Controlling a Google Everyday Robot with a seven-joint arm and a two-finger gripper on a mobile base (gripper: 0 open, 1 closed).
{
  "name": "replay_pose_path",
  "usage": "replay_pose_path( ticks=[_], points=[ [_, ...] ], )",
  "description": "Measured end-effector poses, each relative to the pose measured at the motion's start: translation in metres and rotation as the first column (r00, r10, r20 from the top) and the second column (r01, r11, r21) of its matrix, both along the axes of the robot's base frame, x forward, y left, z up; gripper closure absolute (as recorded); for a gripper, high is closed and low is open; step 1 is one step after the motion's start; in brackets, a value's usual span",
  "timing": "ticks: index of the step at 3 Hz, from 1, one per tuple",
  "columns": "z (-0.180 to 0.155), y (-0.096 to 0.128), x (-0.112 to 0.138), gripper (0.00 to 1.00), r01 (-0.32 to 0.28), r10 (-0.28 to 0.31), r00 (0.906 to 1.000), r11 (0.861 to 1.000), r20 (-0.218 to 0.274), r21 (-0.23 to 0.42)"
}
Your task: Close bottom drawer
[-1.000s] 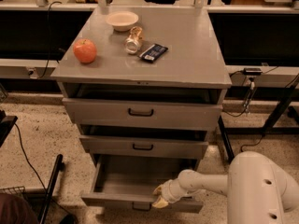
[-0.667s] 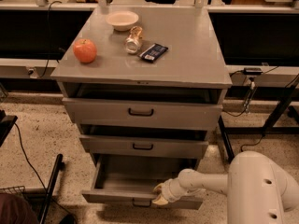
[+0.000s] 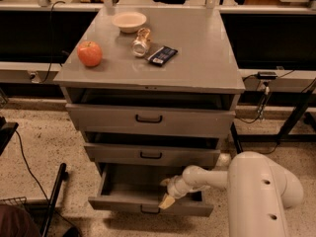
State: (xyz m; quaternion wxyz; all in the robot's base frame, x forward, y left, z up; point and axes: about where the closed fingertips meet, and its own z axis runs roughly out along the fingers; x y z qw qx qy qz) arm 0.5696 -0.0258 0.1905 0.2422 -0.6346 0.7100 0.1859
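Observation:
The bottom drawer (image 3: 123,204) of the grey cabinet stands pulled out, its plain grey tray showing, with a small dark bar handle (image 3: 149,211) on its short front panel. My gripper (image 3: 167,200) reaches from the white arm at the lower right and rests at the top edge of that front panel, just right of the handle. The mid-width drawer (image 3: 150,155) and the wide top drawer (image 3: 148,118) above it stick out a little.
On the cabinet top (image 3: 207,58) lie an orange-red apple (image 3: 89,54), a white bowl (image 3: 129,21), a tipped can (image 3: 141,41) and a dark snack bar (image 3: 162,55). A black pole (image 3: 53,201) leans at the lower left. Cables and table legs (image 3: 291,117) stand at the right.
The bottom drawer has slid in slightly; the gripper stays at its front edge.

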Motion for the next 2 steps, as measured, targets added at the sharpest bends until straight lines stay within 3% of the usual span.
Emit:
replay_pose_path(
  ticks=[1, 2],
  points=[
    [0.014, -0.001, 0.011, 0.08, 0.000, 0.000, 0.9995, 1.000, 0.032, -0.011],
    [0.027, -0.002, -0.004, 0.00, -0.005, 0.005, 0.9988, 1.000, 0.048, 0.008]
  ],
)
